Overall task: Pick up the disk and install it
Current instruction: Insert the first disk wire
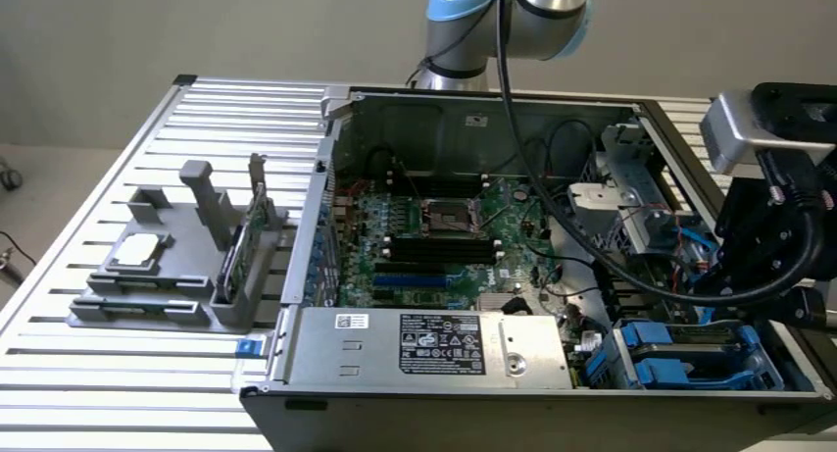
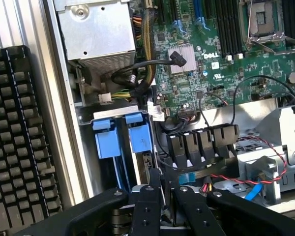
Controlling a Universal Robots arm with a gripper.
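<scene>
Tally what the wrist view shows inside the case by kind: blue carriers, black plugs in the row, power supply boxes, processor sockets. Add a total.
blue carriers: 2
black plugs: 4
power supply box: 1
processor socket: 1
Total: 8

Silver arm [image 1: 556,11], pale-blue joint cap [image 1: 458,3], black cable [image 1: 520,148], black end effector [image 2: 165,186] with small round screws [image 2: 146,209]

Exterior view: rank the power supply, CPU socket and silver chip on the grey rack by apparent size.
1. Power supply: clearly largest, though also nearest the camera.
2. CPU socket and silver chip: they look about alike, so I won't rank one over the other.
</scene>
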